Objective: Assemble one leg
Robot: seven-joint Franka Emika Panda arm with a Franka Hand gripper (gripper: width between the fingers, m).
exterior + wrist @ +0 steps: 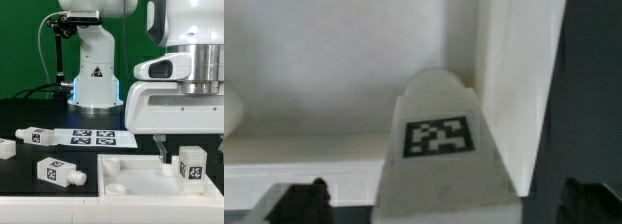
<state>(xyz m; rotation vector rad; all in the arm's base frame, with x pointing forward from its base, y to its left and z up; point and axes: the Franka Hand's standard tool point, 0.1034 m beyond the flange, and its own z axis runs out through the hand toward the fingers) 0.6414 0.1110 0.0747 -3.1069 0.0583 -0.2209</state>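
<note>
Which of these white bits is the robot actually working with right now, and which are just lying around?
In use:
- the leg between the fingers of the gripper, standing on the square panel

Lying about:
- two spare legs on the black table
- a white piece at the exterior view's left edge
- the marker board, fixed rig equipment

Exterior view: left gripper [176,152] fingertip in plain view, right one cut by frame edge, leg [191,163] standing between them; contact with leg not resolvable. White panel [140,180] under gripper cut by frame edge. Wrist view: leg [443,140] blurred (tag legible only as pattern), near end cropped; fingertips [292,200] mostly out of frame.
</note>
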